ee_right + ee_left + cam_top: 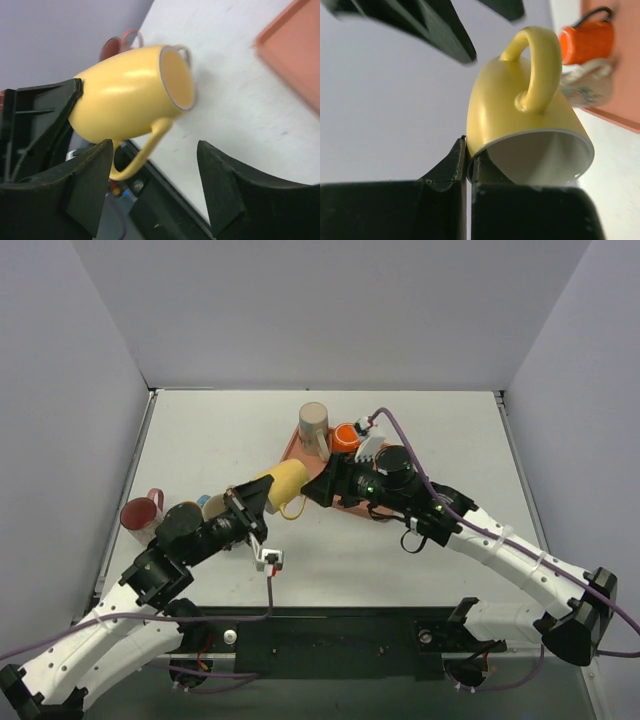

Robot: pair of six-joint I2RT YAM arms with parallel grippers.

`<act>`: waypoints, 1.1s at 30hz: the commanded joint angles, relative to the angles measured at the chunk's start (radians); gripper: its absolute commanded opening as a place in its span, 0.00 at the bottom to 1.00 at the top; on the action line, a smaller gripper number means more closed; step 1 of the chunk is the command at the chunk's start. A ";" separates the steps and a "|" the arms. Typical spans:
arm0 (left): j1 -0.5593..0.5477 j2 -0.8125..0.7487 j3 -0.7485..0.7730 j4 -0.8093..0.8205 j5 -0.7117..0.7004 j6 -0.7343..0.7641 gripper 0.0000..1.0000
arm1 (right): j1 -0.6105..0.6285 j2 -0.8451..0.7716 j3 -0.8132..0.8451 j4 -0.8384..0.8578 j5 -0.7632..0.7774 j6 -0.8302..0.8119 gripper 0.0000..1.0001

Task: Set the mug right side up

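The yellow mug (285, 482) hangs in the air on its side above the table's middle, handle down. My left gripper (257, 500) is shut on its rim. In the left wrist view one finger sits inside the pale interior and one outside the mug (520, 110), with the gripper (468, 165) pinching the wall. My right gripper (316, 490) is open and empty just right of the mug. In the right wrist view the mug (125, 100) shows its base, and its handle hangs between the spread fingers of the right gripper (154, 147) without touching them.
A salmon tray (298, 448) at the back centre holds a beige cup (314, 425) and an orange mug (345, 437). A red mug (142, 515) and another cup (213, 505) stand at the left beside my left arm.
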 commanded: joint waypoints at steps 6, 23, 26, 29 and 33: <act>0.212 0.571 0.714 -0.689 -0.594 -0.701 0.00 | -0.068 -0.187 -0.023 -0.159 0.374 -0.223 0.73; 0.986 1.635 1.807 -1.526 -0.276 -1.157 0.00 | -0.065 -0.169 -0.092 -0.195 0.375 -0.230 0.74; 1.029 1.680 1.804 -1.523 -0.264 -1.151 0.00 | -0.062 -0.146 -0.090 -0.190 0.363 -0.222 0.74; 1.057 1.695 1.786 -1.538 -0.232 -1.143 0.00 | -0.060 -0.127 -0.086 -0.187 0.362 -0.219 0.74; 1.059 1.677 1.708 -1.536 -0.193 -1.120 0.00 | -0.060 -0.109 -0.080 -0.180 0.357 -0.219 0.74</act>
